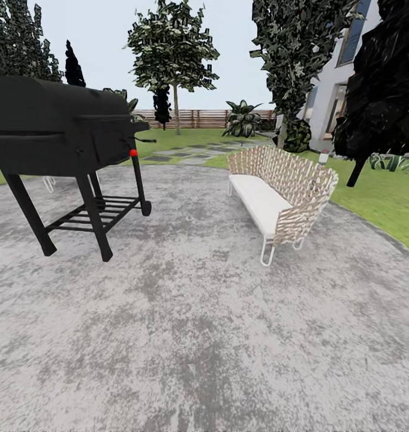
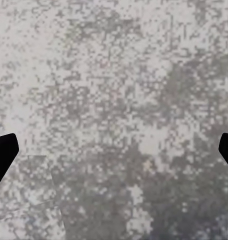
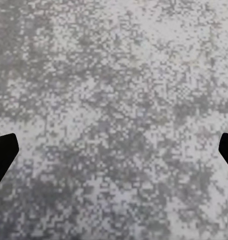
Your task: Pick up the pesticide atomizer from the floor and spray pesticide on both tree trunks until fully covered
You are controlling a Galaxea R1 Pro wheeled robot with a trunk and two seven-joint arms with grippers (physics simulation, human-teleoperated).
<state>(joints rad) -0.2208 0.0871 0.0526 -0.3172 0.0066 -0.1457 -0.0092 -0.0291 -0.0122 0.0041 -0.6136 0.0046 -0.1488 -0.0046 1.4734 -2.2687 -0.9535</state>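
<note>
Both pincers, the left pincer point(image 2: 114, 150) and the right pincer point(image 3: 114, 150), were wide and empty above the grey patio point(image 1: 198, 336). Driving toward the lawn point(image 1: 384, 198), the base could hit the grill point(image 1: 60, 132) or the wicker sofa point(image 1: 276, 186).

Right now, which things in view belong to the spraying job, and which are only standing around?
For the job:
- tree with pale trunk, far across the lawn
- left gripper, open
- right gripper, open

Standing around:
- black grill
- wicker sofa
- grey patio
- wooden fence
</note>
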